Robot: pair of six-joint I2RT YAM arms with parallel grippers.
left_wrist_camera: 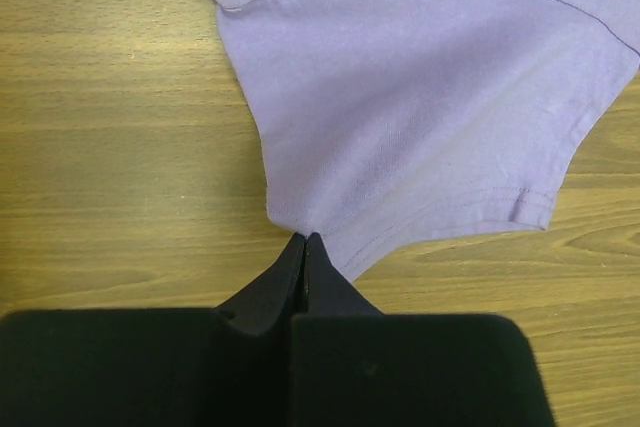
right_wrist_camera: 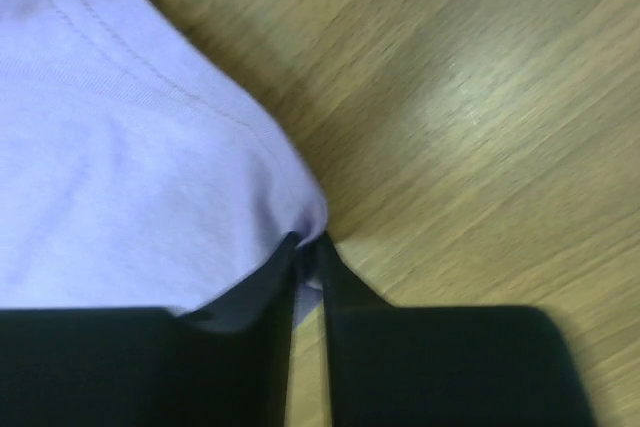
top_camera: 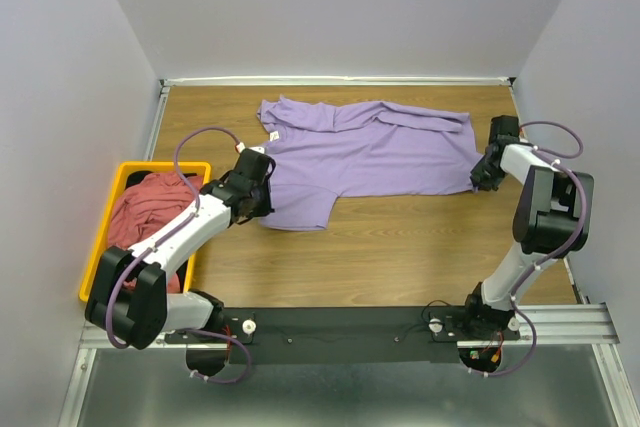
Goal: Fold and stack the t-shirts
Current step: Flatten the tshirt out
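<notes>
A single lavender t-shirt [top_camera: 370, 157] is spread across the upper middle of the wooden table [top_camera: 380, 257], with its collar toward the upper left and its hem toward the right of the top view. Its upper edge is laid close to the table's far edge, under the white back wall [top_camera: 350, 7]. A broad strip of bare wood is left below the shirt, between it and the arm bases at the bottom of the frame. Narrow bands of wood are seen at either end of the shirt, closed in by the side walls.

The left gripper [top_camera: 260, 205] is set at the lower left sleeve. In the left wrist view it [left_wrist_camera: 305, 242] is pressed fully together, with the sleeve's edge pinched at the tips. The right gripper [top_camera: 480, 179] is placed at the hem's lower right corner. In the right wrist view it [right_wrist_camera: 308, 247] is drawn narrow, with the corner of lavender cloth caught between the fingers.

One yellow bin [top_camera: 165, 166] is seen at the left of the frame, beside the table's left edge. One red-pink t-shirt [top_camera: 150, 207] is bunched inside it. A dark patch shows at the bin's upper corner, and whether it is a third shirt cannot be told. Two arms and two grippers are counted.
</notes>
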